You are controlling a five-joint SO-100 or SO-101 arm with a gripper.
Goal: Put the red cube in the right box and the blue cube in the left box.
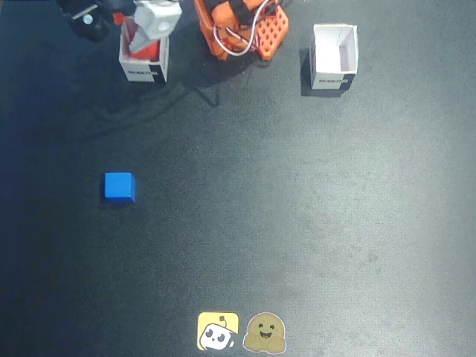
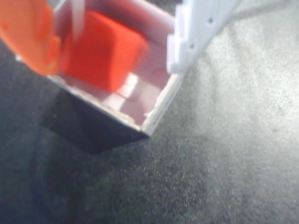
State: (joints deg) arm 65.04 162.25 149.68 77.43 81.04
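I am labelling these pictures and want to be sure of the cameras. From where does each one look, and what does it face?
Fixed view: above the table, looking straight down; it sees the blue cube, both boxes, the arm's orange base at the top edge.
Wrist view: rides on the arm, looking down into a box; orange and white fingers frame it.
Both share: the box holding the red cube.

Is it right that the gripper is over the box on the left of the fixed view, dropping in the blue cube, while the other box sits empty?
Not quite: the wrist view shows the red cube in that box. The blue cube lies on the mat.
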